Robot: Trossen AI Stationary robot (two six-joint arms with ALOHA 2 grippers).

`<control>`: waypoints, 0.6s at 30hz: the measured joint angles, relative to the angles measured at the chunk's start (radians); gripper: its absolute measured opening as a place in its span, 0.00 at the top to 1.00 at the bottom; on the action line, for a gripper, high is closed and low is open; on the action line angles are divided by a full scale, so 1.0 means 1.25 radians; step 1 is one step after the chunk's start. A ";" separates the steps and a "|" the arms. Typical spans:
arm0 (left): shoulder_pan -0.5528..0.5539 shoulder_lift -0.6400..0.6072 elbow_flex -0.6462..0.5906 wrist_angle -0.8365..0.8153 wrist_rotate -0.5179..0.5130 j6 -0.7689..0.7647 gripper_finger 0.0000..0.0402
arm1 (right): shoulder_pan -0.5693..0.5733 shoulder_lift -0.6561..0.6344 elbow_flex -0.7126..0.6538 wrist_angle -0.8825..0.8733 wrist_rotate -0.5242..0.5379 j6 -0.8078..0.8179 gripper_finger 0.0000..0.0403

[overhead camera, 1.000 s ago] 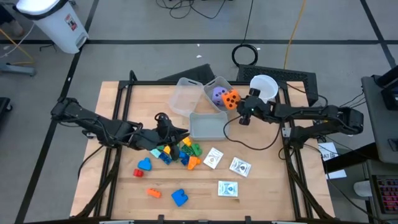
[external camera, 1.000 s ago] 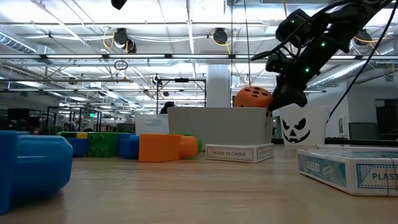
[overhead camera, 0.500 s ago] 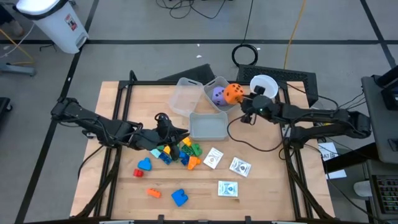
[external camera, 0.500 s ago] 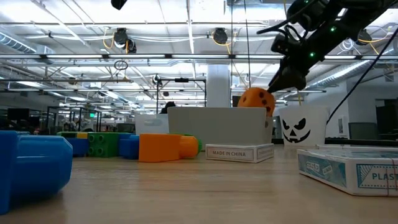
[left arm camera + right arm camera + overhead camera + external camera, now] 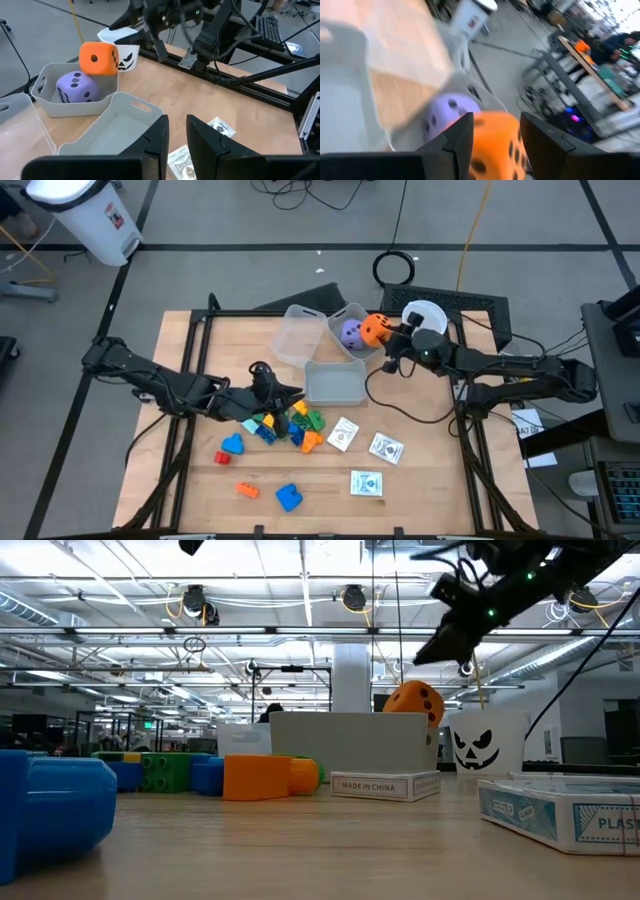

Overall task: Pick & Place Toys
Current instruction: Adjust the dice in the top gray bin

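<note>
An orange dotted die (image 5: 373, 330) sits at the far right corner of a grey bin (image 5: 338, 316), on its rim as far as the left wrist view shows (image 5: 98, 58). A purple die (image 5: 351, 333) lies inside that bin. My right gripper (image 5: 428, 652) hangs open above and to the right of the orange die, clear of it. In the right wrist view the die (image 5: 495, 140) shows beyond its fingers. My left gripper (image 5: 177, 122) hovers over the pile of building blocks (image 5: 292, 425), its fingers a narrow gap apart with nothing between them.
A white cup with a black face (image 5: 425, 318) stands just right of the dice bin. Two more bins (image 5: 298, 337) (image 5: 335, 384) lie beside it. Three white cards (image 5: 366, 483) and loose blue, red and orange blocks (image 5: 289, 497) lie toward the near edge.
My right gripper has risen away from the orange die and tipped up toward level. The die first shifted slightly toward the far edge with the gripper. It has since stayed at the bin's corner while the gripper kept rising.
</note>
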 joint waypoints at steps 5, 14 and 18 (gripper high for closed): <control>0.000 0.000 0.000 0.001 0.000 0.012 0.82 | 0.000 0.059 0.163 -0.100 -0.045 0.042 0.69; 0.049 -0.008 0.000 0.050 -0.002 0.140 0.82 | -0.035 0.359 0.666 -0.507 -0.195 0.020 0.95; 0.101 -0.008 0.000 0.007 -0.002 0.137 0.82 | -0.082 0.520 0.891 -0.724 -0.211 -0.023 0.98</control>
